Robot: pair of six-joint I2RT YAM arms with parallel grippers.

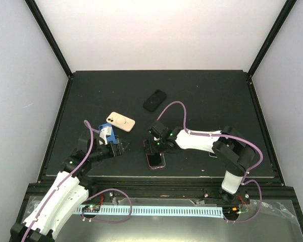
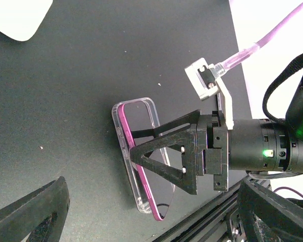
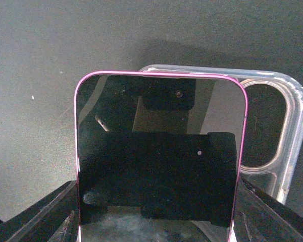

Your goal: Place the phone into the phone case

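One pink phone (image 3: 159,151), one clear case (image 3: 289,115), one black slab (image 1: 154,100), one beige slab (image 1: 121,121).

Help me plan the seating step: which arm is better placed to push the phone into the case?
The right arm: its jaws hold the phone, partly over the case. The left arm hangs aside, jaws open and empty.

Pink phone (image 3: 159,151) askew over clear case (image 3: 278,136)
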